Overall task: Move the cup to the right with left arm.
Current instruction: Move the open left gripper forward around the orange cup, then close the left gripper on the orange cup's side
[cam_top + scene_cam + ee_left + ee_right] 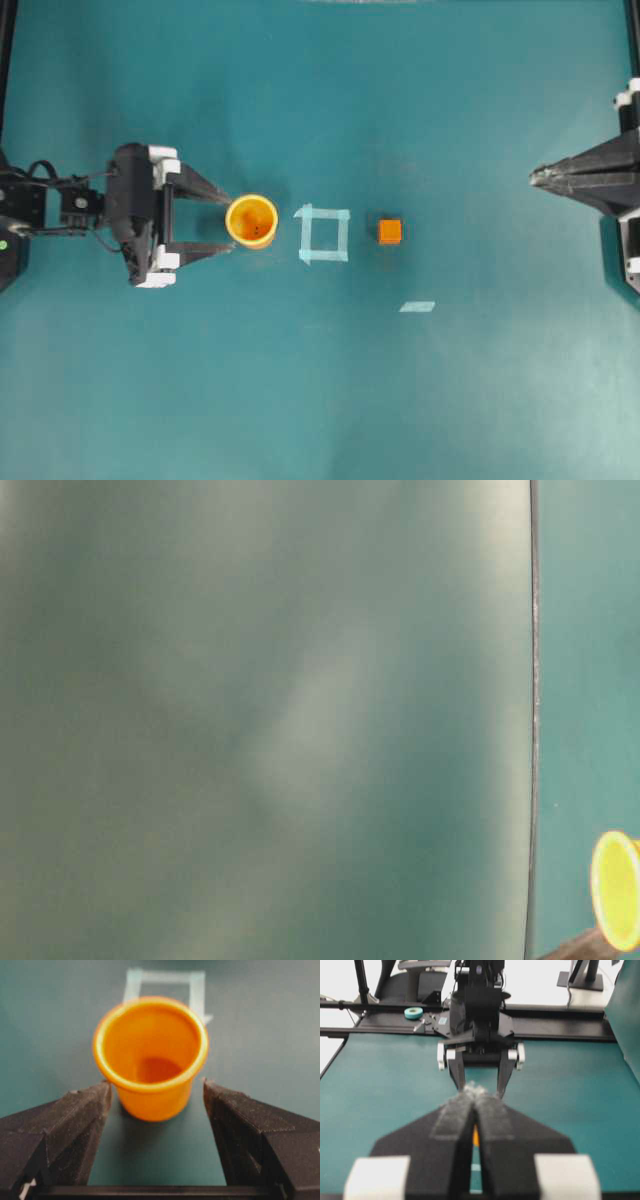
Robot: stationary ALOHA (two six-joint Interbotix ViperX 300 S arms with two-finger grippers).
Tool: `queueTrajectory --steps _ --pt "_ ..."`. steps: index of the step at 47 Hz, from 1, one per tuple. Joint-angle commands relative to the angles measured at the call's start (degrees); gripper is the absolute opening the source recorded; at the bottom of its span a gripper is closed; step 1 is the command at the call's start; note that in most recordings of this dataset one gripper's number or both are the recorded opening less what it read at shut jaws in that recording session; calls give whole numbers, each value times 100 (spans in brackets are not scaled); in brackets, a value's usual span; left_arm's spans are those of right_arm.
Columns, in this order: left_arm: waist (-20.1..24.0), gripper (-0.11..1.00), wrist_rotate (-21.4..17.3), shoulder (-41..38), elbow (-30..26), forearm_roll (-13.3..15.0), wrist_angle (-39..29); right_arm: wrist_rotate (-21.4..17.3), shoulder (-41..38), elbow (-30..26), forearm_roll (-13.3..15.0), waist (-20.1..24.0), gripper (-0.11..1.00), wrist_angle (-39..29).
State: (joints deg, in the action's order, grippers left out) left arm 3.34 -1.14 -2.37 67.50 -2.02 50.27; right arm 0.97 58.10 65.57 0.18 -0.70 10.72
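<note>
Overhead straight down; left wrist close behind cup (150, 1057).

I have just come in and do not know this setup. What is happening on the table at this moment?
The left arm's gripper has its jaws open on either side of the orange cup, which stands upright on the green table; it is not gripped yet. To the right of the cup lie a taped square and then a small orange cube. The right gripper waits at the far edge, jaws shut and holding nothing.

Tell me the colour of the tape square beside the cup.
Pale light blue, nearly white, the tape square shows best in the overhead view.
</note>
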Motion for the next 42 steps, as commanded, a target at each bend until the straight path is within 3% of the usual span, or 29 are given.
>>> queueTrajectory --steps 1,42 --pt "-9 71 -18 -79 -88 -18 141 26 44 -202 18 -9 -1 -26" --pt "35 72 -123 -949 -1090 -9 193 105 97 -246 18 -9 -1 -97"
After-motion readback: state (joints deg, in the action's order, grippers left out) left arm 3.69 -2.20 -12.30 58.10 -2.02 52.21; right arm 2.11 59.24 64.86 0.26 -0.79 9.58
